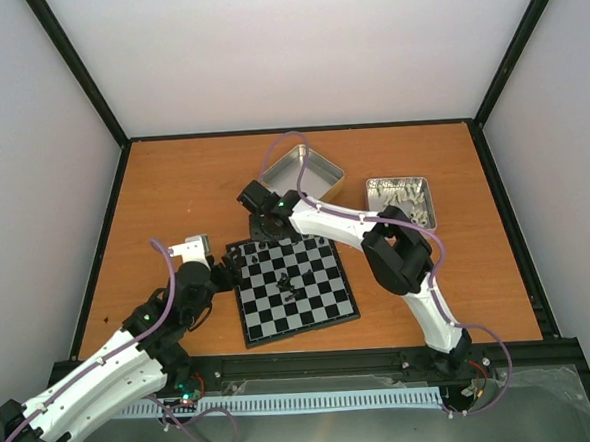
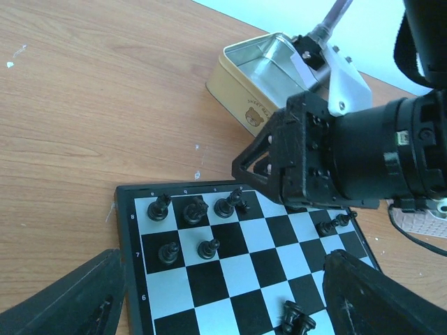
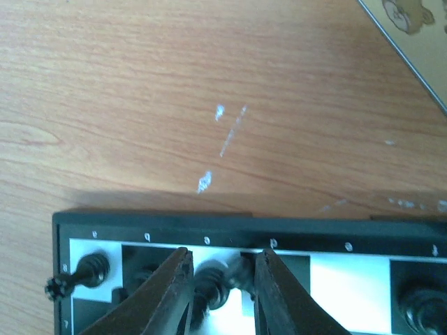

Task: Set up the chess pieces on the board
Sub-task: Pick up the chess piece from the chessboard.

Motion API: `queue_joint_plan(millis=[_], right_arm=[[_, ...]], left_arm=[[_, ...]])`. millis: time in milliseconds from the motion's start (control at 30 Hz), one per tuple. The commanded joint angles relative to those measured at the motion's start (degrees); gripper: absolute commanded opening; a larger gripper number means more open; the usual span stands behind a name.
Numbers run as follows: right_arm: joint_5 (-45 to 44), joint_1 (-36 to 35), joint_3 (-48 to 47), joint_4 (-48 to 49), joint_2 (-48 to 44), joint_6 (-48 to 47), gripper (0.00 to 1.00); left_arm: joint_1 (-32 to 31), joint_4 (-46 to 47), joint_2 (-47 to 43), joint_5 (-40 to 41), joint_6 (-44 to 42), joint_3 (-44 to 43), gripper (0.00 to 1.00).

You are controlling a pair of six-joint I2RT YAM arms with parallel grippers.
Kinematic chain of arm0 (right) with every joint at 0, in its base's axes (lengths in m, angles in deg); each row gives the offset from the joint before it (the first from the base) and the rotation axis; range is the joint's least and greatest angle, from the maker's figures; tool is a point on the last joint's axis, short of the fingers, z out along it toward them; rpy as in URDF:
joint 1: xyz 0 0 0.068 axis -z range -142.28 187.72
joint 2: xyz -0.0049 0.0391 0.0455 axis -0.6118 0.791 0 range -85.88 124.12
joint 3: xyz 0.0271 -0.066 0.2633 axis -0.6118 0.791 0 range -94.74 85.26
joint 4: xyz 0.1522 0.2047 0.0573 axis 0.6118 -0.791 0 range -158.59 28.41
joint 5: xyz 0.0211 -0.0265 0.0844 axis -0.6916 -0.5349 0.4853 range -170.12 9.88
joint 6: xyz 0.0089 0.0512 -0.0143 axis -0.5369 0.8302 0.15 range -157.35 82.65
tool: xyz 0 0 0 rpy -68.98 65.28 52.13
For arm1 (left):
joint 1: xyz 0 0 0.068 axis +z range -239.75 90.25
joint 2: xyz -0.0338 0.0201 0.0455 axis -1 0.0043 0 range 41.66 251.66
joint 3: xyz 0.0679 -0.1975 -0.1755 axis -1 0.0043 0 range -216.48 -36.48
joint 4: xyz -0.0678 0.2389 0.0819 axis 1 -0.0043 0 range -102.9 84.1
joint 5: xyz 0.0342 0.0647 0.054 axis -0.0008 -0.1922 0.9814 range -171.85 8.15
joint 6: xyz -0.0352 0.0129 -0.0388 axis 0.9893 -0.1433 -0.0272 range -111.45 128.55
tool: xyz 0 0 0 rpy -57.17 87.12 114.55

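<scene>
The board [image 1: 315, 310] lies in the middle of the table. Several black chess pieces stand in its far-left corner [image 2: 194, 211]; two lie tipped near the middle [image 2: 297, 321]. My right gripper [image 3: 222, 255] reaches over that far-left corner [image 1: 263, 241]. Its jaws are narrowed on a tilted black chess piece [image 3: 216, 285] on the back row, which also shows in the left wrist view [image 2: 228, 204]. My left gripper [image 2: 223, 307] is wide open and empty, well above the board's left edge [image 1: 226, 275].
An empty metal tin [image 1: 302, 172] stands just behind the board and shows in the left wrist view [image 2: 265, 70]. A second tin [image 1: 426, 201] at the back right holds pale pieces. Bare wood lies left of the board [image 1: 164, 204].
</scene>
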Motion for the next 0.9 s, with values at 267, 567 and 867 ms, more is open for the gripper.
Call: queue_joint_plan(millis=[267,567,867], right_arm=[[-0.5,0.5,-4.2,-4.6,4.2,0.1,0.18],[1.9,0.5,-2.3,-6.5,2.4,-0.5,0.16],[4.3,0.3,3.9,-6.3,-1.4,-0.9,0.24]], left_arm=[[0.4,-0.3,-0.6,1.7,-1.6,-1.1,0.79],[0.7,-0.4,-0.7,1.6,-1.6,-0.9,0.79],[0.7,-0.4,-1.1,1.6,-1.6,-0.8,0.79]])
